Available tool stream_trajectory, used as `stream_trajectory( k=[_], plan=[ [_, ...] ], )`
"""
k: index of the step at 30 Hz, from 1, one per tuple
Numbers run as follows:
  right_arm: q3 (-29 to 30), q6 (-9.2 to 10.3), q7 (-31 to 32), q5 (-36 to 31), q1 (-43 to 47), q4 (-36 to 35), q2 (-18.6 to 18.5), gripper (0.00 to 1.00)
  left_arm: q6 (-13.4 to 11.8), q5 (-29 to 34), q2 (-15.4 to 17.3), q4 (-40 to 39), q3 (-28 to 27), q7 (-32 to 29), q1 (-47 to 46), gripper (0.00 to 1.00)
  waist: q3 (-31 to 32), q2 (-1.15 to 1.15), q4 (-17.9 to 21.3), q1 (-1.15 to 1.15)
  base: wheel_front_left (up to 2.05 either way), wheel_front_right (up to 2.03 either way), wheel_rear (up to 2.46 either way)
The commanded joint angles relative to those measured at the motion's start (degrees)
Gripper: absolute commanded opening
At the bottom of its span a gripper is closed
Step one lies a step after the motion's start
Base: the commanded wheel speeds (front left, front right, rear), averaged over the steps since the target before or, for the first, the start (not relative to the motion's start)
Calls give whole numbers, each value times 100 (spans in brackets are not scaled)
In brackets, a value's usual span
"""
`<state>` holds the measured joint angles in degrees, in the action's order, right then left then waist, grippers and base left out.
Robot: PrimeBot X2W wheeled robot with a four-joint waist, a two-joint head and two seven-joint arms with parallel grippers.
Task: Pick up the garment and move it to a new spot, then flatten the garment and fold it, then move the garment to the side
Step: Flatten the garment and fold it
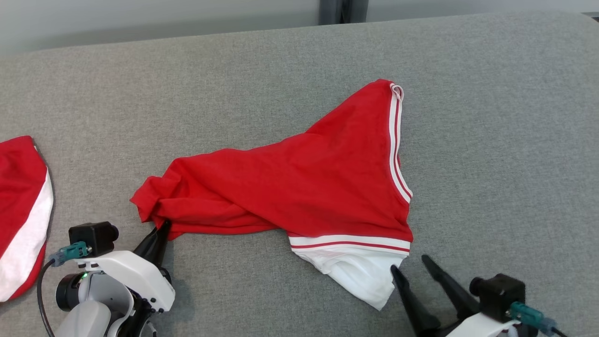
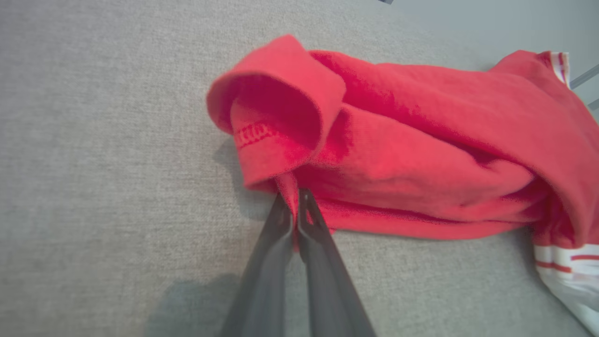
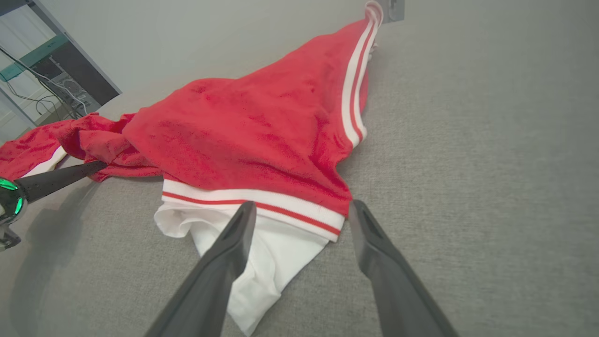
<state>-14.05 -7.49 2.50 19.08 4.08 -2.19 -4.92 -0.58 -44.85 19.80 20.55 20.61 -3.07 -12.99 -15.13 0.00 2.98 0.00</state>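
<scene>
In the head view we see the garment (image 1: 304,187), red with white-and-red striped bands and a white part at its near end, lying crumpled and twisted at the middle of the grey worktop (image 1: 491,117). The left gripper (image 1: 163,229) comes in from 7 o'clock and meets the bunched red end. The right gripper (image 1: 409,263) at 5 o'clock has its fingers spread just beside the white corner. A second red-and-white garment (image 1: 23,210) lies apart at 9 o'clock. In the left wrist view the left gripper (image 2: 295,206) has its fingers pressed together on a thin fold of red cloth below the rolled hem, with the rest of the garment (image 2: 421,140) trailing off toward 3 o'clock. In the right wrist view the right gripper (image 3: 302,206) stands wide apart astride the striped band and holds nothing. We judge the task to be early: one end is pinched and the other is not yet taken. Spreading the garment flat, folding it and moving it aside all remain to be done.
</scene>
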Motion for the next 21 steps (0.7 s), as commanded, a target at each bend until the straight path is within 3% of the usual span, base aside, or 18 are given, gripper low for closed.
stream_trajectory(
  k=[1,12,13,14,15,16,21],
  plan=[
    [-154,0,69,113,66,95,-69,100,25,42,16,7,-13,47,-132,0,-42,0,-53,0,0,0,0],
    [-837,0,186,363,-238,795,-167,100,39,95,-18,34,48,147,-272,0,-105,0,-200,0,0,0,0],
    [-876,0,218,387,-251,834,-190,91,33,97,-19,42,53,147,-275,0,-103,0,-208,0,0,0,0],
    [-937,0,265,419,-250,877,-208,45,29,93,-26,45,54,155,-280,0,-104,0,-215,0,0,0,0],
    [-942,0,256,385,-268,893,-233,31,27,91,-33,49,59,166,-284,0,-107,0,-222,0,0,0,0],
    [-932,0,253,358,-276,908,-245,2,23,96,-36,53,64,179,-284,0,-109,0,-225,0,0,0,0],
    [-846,0,175,353,-281,689,-263,0,4,114,-36,-9,38,312,-293,0,-101,0,-203,0,0,0,0]
  ],
)
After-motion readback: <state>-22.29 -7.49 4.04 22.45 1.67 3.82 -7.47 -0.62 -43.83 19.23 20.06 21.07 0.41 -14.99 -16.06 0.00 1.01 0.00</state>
